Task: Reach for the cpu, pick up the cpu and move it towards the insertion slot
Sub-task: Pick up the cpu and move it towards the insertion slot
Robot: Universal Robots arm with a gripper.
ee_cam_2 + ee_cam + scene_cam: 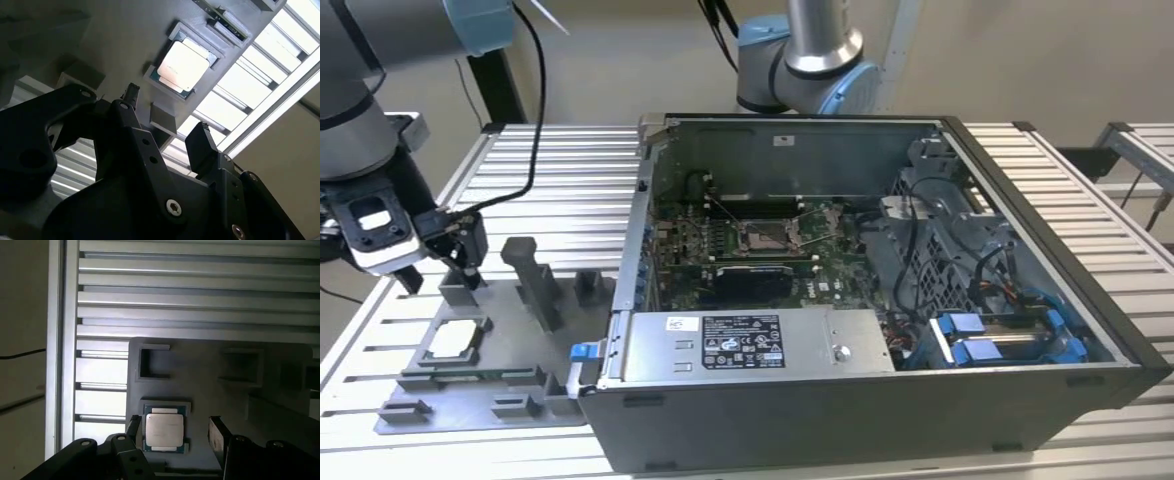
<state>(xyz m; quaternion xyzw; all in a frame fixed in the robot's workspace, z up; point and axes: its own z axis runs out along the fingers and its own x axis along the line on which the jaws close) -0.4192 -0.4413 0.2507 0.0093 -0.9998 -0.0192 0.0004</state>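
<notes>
- Claw (438, 278): on the arm at the exterior view's left, pointing down over the fixture plate. Its two dark fingers (216, 432) stand apart with nothing between them. It also shows in the second wrist view (166, 112) and the first wrist view (175, 429).
- Cpu (454, 340): small flat square chip with a pale metal top, lying flat in a recessed pocket of the fixture plate. It is not gripped. In the first wrist view the cpu (163, 432) sits between the lines of the two fingers; in the second wrist view the cpu (182, 65) lies just beyond the fingertips.
- Fixture plate (487, 405): grey plastic, with upright posts and several pockets, on the counter beside the computer case.
- Insertion slot (765, 238): square metal-framed socket with a dark centre, on the green circuit board (834, 285) inside the case, well apart from the cpu.
- Computer case (854, 420): dark and open-topped, with a silver power supply (747, 345) along its near wall.
- Counter (574, 170): slatted aluminium, carrying the case and the plate.
</notes>
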